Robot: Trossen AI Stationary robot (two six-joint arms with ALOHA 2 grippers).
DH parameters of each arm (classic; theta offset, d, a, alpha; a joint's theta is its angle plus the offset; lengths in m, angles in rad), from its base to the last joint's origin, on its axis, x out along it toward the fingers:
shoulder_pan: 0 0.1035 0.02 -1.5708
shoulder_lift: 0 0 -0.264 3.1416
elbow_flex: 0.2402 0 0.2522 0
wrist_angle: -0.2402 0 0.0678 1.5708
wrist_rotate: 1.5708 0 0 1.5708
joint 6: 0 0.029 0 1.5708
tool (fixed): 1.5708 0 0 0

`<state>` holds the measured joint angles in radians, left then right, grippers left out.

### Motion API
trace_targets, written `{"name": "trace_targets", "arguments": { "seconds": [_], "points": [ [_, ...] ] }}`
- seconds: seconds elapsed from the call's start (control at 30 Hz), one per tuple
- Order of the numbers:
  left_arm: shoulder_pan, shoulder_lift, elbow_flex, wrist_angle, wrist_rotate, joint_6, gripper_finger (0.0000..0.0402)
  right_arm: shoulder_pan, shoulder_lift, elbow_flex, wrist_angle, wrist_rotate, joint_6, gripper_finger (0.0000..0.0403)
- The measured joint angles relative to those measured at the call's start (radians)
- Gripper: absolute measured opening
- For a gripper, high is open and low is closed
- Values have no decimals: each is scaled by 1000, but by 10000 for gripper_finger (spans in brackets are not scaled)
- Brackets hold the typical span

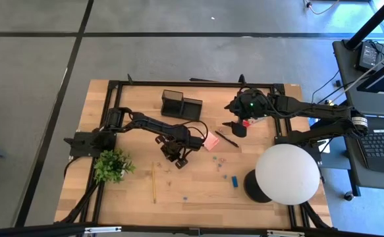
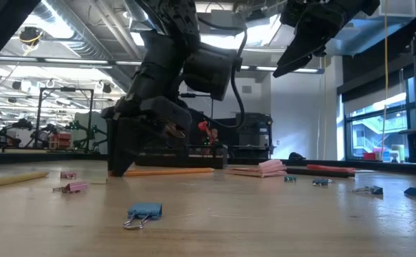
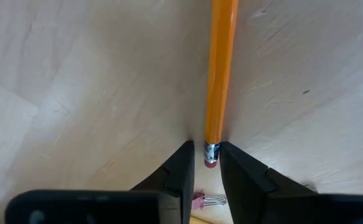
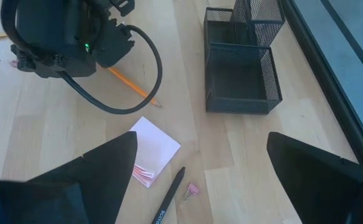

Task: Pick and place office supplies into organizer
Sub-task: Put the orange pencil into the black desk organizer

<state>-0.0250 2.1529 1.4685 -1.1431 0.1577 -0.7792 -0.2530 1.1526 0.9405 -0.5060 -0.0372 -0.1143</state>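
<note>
Wooden counter [image 1: 132, 197] with scattered supplies; left end effector [image 3: 207, 169], fingers narrowly parted astride the pencil [image 3: 221, 68] eraser end, poised to grip; right end effector [image 4: 200, 180] wide open, empty, to the right of the organizer [image 4: 240, 68].

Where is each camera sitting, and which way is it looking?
High view: above, looking straight down on the table, both arms and the organizer.
Low view: at table-top height, looking level across clips into the room; both arms come in from above.
Left wrist view: on the left arm, facing the pencil between the left gripper fingers.
Right wrist view: on the right arm, facing down past the open right gripper.
Shared: the right wrist view also shows the organizer and pencil.
</note>
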Motion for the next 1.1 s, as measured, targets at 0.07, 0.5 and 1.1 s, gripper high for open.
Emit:
{"name": "trace_targets", "arguments": {
  "seconds": [0.07,0.5,1.1],
  "points": [
    [0,0,0,1,0,-1,63,0,0,0,0,0,0,361],
    [-3,0,0,9,0,-3,26,0,0,0,0,0,0,361],
    [7,-159,-5,-24,-30,42,23,0,0,0,2,0,-1,361]
  ]
}}
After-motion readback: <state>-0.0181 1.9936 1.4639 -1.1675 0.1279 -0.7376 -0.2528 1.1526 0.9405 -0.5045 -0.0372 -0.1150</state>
